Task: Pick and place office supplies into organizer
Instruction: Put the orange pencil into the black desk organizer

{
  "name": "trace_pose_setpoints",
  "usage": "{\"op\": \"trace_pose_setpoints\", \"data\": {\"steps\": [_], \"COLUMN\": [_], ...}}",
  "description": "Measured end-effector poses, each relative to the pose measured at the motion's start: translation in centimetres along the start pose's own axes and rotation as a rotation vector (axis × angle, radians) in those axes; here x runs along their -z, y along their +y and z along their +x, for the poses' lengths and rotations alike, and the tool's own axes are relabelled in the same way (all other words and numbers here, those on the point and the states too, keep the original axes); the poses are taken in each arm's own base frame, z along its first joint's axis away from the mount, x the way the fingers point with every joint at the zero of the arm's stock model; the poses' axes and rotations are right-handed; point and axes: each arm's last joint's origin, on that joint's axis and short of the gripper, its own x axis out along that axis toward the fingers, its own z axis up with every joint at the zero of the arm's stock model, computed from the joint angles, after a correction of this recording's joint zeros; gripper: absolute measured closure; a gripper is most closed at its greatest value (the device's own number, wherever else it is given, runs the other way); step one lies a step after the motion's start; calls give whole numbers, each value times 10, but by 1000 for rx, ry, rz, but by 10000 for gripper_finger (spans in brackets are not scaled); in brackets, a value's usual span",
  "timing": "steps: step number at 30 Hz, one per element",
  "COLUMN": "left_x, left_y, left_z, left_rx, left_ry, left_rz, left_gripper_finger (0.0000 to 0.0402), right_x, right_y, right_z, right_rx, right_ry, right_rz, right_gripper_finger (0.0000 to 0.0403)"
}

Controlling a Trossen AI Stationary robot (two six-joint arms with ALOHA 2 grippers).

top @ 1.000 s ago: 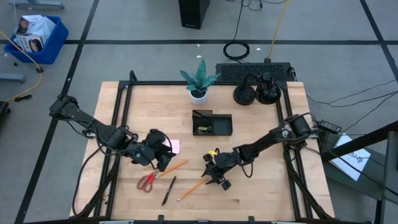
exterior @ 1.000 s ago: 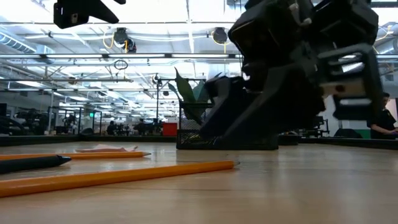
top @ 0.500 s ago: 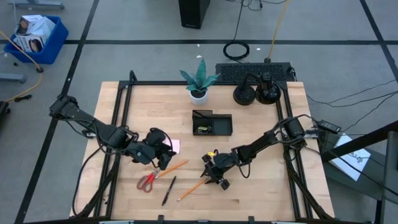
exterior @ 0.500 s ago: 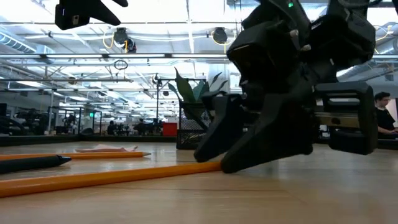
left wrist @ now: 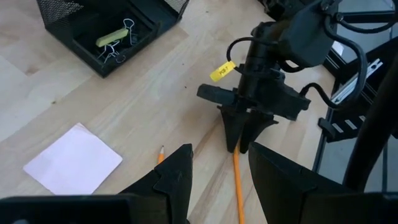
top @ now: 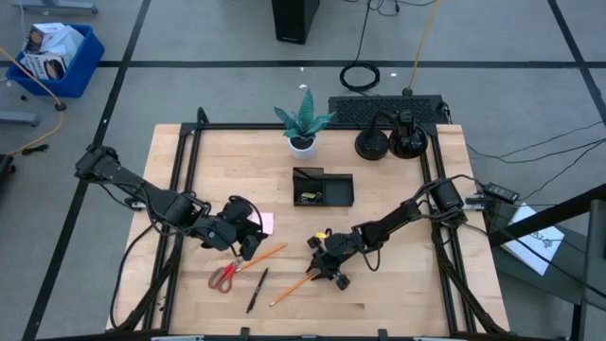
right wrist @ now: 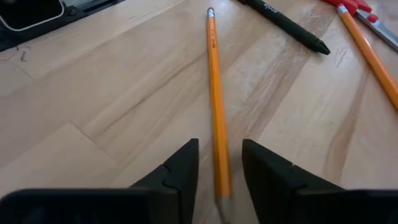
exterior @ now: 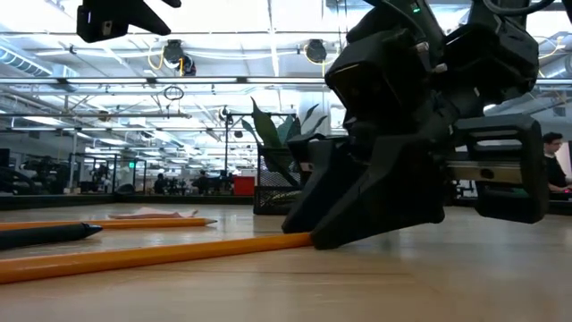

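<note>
While the right gripper [top: 329,273] sits low on the table near its front middle, its two dark fingers [right wrist: 177,171] stand apart, straddling the end of an orange pencil [right wrist: 215,106]. The right wrist view shows the pencil shaft running between the fingers with a gap on each side; whether a fingertip touches the wood cannot be told. From table height the gripper's tips meet the tabletop right at the near end of that pencil [exterior: 152,255].

Pencil: long, slim, plain orange, lying flat on the pale wood. Its far end carries a small metal band and a pinkish eraser.

Other supplies lie close by: a black pen [right wrist: 283,25], a second orange pencil [top: 265,254], red-handled scissors [top: 223,277] and a pink sticky-note pad [left wrist: 73,159], square and flat.

The organizer [top: 323,188], a black mesh tray, stands behind the right gripper toward the table's middle, well apart from the pencil. One compartment holds a yellow-green highlighter [left wrist: 113,37] with binder clips [left wrist: 118,51] beside it.

The left gripper [top: 248,239] hangs over the left-middle of the table, just beside the sticky pad and above the second pencil. Its fingers [left wrist: 175,180] are spread, holding nothing.

A potted plant [top: 303,121] stands at the back edge.
</note>
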Motion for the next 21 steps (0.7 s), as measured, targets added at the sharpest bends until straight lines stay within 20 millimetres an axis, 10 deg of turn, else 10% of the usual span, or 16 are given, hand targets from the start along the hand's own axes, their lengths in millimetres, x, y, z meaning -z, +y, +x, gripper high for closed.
{"op": "trace_pose_setpoints", "data": {"steps": [12,21], "left_x": [-1,-2], "left_y": [0,1], "left_z": [0,1], "left_rx": [2,-2], "left_ry": [5,3], "left_rz": [-9,-1], "left_gripper_finger": [240,240], "right_x": [2,-2], "right_y": [-4,-7], "right_z": [-1,-1], "right_rx": [9,85], "right_ry": [4,-30], "right_rz": [47,97], "right_gripper_finger": [390,390]}}
